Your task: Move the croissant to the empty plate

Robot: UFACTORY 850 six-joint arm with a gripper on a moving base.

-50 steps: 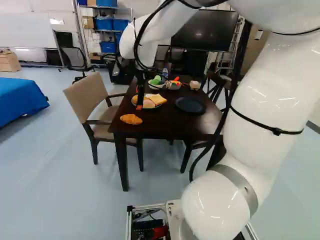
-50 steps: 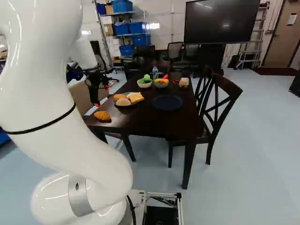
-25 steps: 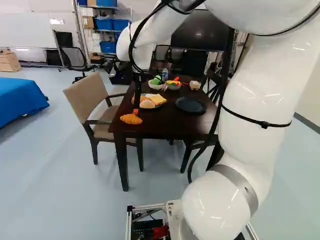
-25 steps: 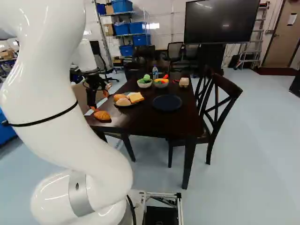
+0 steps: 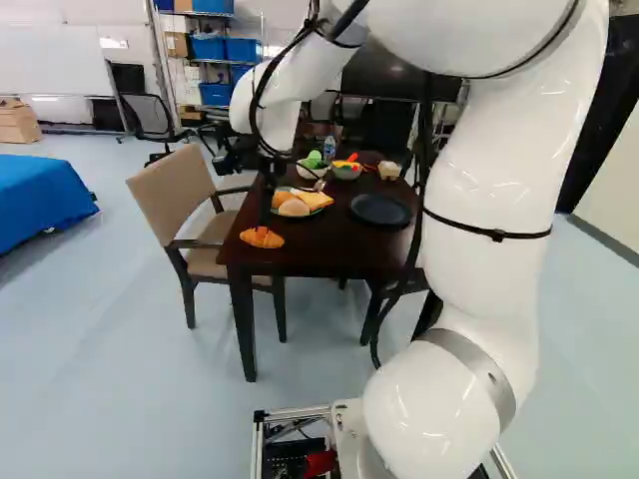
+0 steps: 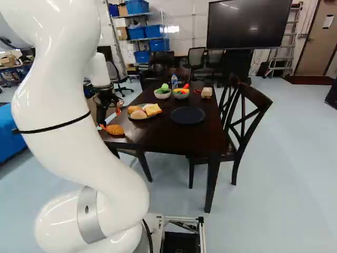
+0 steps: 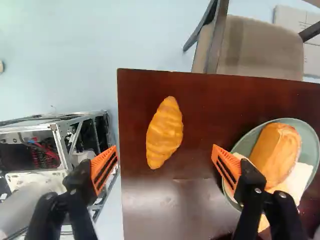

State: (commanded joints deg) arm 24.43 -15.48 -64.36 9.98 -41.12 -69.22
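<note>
Gripper [image 7: 165,159] wide open; croissant [image 6: 116,129] at left of right base view. Centre over middle, lower straight, squeeze lightly.

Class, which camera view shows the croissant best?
The wrist view: the croissant appears whole and large, seen from above. Both base views show it small, near the table's corner, by the gripper.

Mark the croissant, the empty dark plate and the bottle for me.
Croissant [image 7: 165,132]: wrist view, middle of its ridged top.
Empty dark plate [image 6: 188,115]: right base view, bare middle.
Bottle [image 6: 174,81]: right base view, side of its body.
</note>
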